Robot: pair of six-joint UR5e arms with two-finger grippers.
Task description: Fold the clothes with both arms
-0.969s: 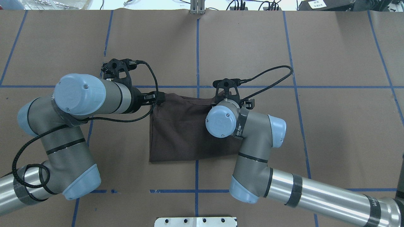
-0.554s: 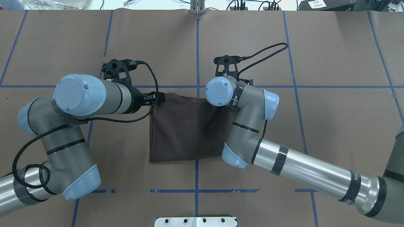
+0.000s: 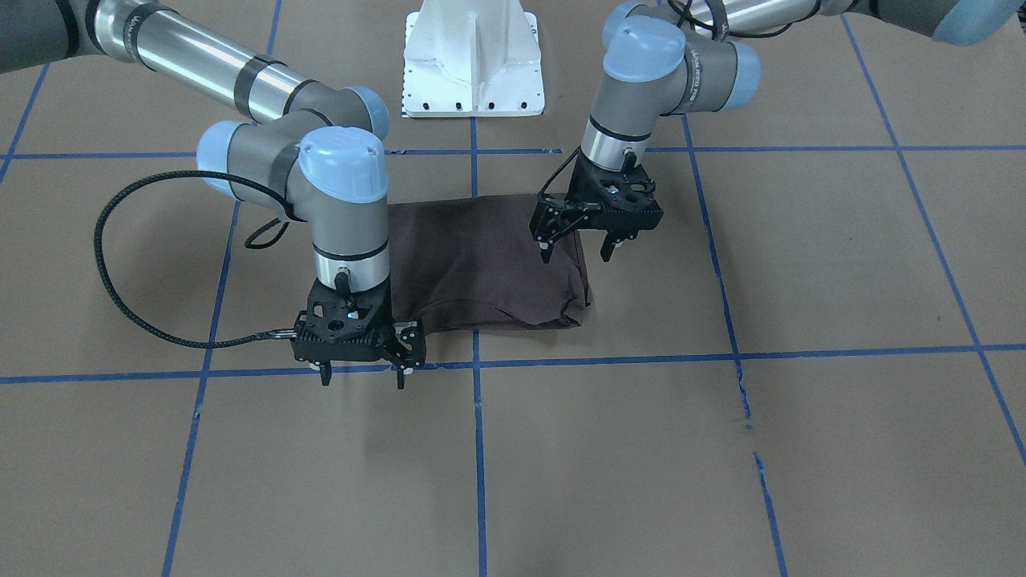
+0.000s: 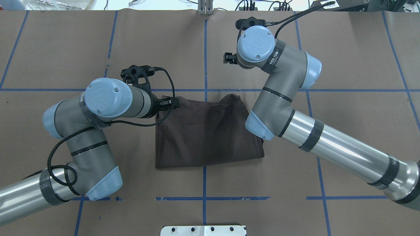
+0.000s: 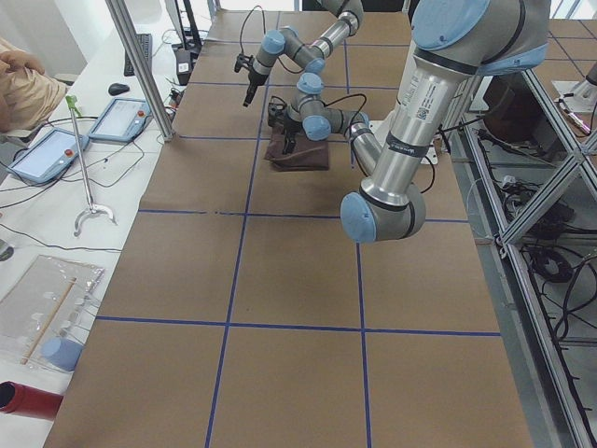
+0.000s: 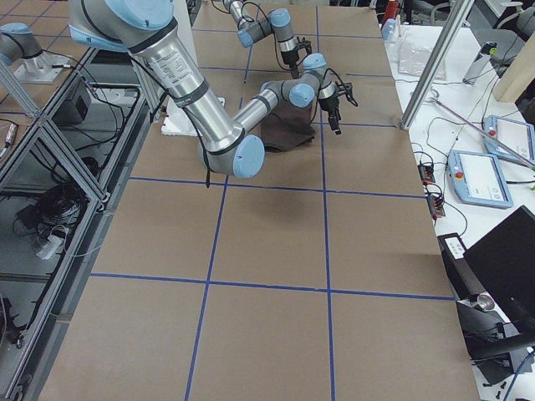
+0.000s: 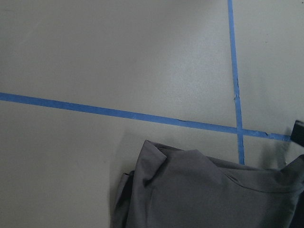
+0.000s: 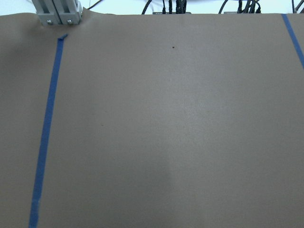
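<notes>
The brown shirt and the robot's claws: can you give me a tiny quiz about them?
1. True or false: the right claw is gripping the brown shirt.
2. The shirt is: A) hanging in the air, B) folded up on the table, C) spread out flat with both sleeves showing.
3. Which wrist camera shows the shirt, the left or the right?
Key: 1 false, that claw is open and empty. 2 B. 3 the left; the right one shows only table.

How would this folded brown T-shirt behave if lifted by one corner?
The T-shirt would probably droop and unfold: its edges lie in soft, wrinkled curves. Likely light, being thin cloth. Pushed, it would probably bunch rather than slide.
</notes>
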